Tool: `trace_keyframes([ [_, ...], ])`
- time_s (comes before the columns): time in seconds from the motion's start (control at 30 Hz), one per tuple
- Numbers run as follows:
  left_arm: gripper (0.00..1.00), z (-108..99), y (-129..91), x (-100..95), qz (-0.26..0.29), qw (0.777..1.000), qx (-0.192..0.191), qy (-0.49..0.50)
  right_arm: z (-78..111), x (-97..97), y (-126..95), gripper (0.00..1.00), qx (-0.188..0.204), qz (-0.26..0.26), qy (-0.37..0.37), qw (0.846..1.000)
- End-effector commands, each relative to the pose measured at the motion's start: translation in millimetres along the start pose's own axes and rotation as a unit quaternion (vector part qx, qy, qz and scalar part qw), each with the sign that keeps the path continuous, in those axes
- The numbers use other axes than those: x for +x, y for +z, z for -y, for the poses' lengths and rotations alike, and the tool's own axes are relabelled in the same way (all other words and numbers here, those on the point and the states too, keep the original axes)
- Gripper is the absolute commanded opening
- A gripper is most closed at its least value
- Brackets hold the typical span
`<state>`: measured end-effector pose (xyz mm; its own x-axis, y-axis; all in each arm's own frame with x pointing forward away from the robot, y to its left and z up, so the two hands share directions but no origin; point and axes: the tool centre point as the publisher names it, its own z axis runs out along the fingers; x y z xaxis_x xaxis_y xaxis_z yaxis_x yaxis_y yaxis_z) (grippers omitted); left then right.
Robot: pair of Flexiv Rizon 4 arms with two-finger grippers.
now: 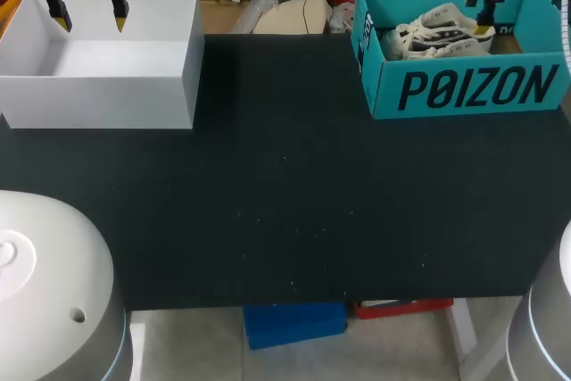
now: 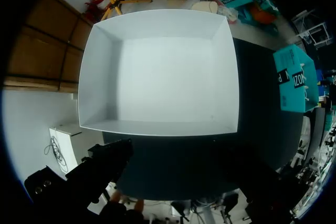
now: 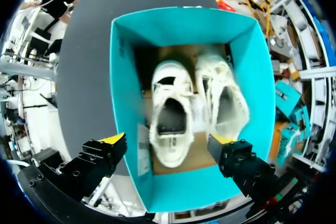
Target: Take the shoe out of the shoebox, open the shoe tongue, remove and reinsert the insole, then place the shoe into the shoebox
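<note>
Our right gripper (image 3: 168,139) hangs over the teal shoebox (image 1: 464,86) at the one o'clock corner of the table (image 1: 285,202), fingers spread wide and empty, with the white shoes (image 3: 170,108) lying inside. Our left gripper (image 1: 89,15), equally wide and empty, hovers above the white box (image 1: 98,86) at eleven o'clock.

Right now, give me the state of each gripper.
Left gripper: open, holding nothing, above the white box.
Right gripper: open, holding nothing, above the shoes in the teal shoebox.

far left: open box (image 1: 98,95) | far right: shoebox (image 1: 464,86) (two shoes (image 1: 437,33) inside, side by side)
</note>
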<state>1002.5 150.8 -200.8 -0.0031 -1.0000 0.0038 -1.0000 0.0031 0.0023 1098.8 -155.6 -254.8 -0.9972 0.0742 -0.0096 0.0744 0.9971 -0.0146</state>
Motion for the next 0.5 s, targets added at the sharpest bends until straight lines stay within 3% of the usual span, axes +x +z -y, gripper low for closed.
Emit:
trace_keyframes([
  [0.03, 1.00, -0.7, -0.8, 0.6, 0.001, 1.000, 0.000, -0.001, -0.3, -10.4, 10.4, 0.94, -0.002, -0.004, -0.004, 1.000],
  [0.13, 1.00, -0.7, -0.8, 0.6, 0.001, 1.000, 0.000, -0.001, 0.4, -17.7, 20.9, 0.92, -0.002, -0.004, -0.007, 1.000],
  [0.2, 1.00, -0.7, -0.8, 0.6, 0.001, 1.000, 0.000, -0.001, 0.9, -23.0, 29.0, 0.84, -0.003, -0.005, -0.010, 1.000],
  [0.37, 1.00, -0.7, -0.8, 0.6, 0.001, 1.000, 0.000, -0.001, 0.0, -33.7, 48.9, 0.87, -0.004, -0.008, -0.021, 1.000],
  [0.43, 1.00, -0.7, -0.8, 0.6, 0.001, 1.000, 0.000, -0.001, 0.1, -38.0, 56.6, 0.71, -0.009, -0.006, -0.027, 1.000],
  [0.5, 1.00, -0.7, -0.8, 0.6, 0.001, 1.000, 0.000, -0.001, 1.1, -42.4, 65.0, 0.71, -0.009, -0.005, -0.032, 0.999],
])
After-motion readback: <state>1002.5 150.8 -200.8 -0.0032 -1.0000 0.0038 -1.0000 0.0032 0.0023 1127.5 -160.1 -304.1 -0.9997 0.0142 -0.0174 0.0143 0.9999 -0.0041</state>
